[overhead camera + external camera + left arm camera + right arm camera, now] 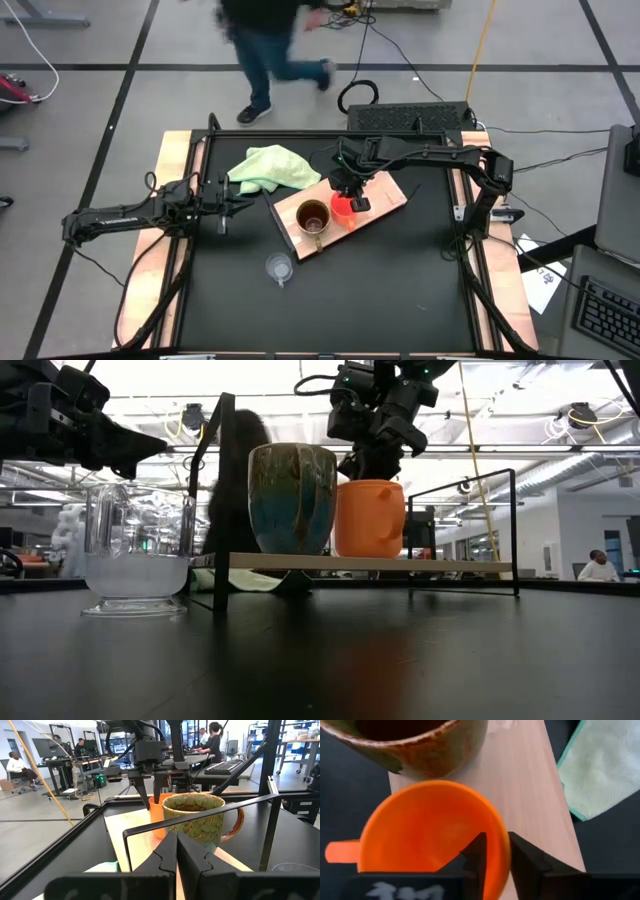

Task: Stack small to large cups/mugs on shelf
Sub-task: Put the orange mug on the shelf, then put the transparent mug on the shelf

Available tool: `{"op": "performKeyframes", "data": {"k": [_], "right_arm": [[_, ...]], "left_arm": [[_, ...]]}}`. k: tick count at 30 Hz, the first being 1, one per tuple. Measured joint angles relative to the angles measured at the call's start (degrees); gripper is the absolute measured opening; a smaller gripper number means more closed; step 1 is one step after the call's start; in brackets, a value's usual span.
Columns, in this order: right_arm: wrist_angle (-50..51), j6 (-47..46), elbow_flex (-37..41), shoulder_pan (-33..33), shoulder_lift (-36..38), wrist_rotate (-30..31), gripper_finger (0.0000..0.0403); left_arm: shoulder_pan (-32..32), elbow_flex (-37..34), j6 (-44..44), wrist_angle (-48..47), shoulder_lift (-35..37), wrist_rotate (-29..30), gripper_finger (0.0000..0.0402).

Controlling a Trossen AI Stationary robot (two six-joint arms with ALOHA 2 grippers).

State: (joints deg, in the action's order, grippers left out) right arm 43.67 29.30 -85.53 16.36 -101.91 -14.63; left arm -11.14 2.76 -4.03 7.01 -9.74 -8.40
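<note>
Overhead plan, left to right. Left gripper (236, 203) waits at 9 o'clock of the table, its fingers pressed together on nothing. Small clear glass cup (279, 268) stands off the shelf (385, 205) on the black tabletop at 7 o'clock of it; likely brittle and slick, best pinched across the rim. Green-brown mug (312, 219), likely heavy, stands on the shelf. Orange cup (343, 211) stands just beside it at its 3 o'clock, probably light and stiff. Right gripper (347, 195) straddles its rim wall, one finger inside, one outside.
</note>
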Motion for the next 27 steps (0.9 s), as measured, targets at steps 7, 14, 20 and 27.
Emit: {"op": "performKeyframes", "data": {"k": [7, 14, 20, 27], "right_arm": [[-0.1, -0.3, 0.0, 0.0, 0.1, 0.0, 0.0122], [-0.2, -1.0, 0.0, 0.1, 3.6, 0.5, 0.0127], [-0.3, -1.4, 0.0, 0.1, 9.1, 1.1, 0.0126], [2.3, -0.9, 2.5, -0.9, 16.6, -3.7, 0.0037]], "left_arm": [[0.0, 0.0, 0.0, 0.0, 0.0, 0.0, 0.0012], [0.0, 0.0, 0.0, 0.0, 0.0, 0.0, 0.0012], [0.0, 0.0, 0.0, 0.1, 0.0, 0.0, 0.0012], [0.0, 0.0, 0.0, 0.1, 0.0, 0.0, 0.0012]]}}
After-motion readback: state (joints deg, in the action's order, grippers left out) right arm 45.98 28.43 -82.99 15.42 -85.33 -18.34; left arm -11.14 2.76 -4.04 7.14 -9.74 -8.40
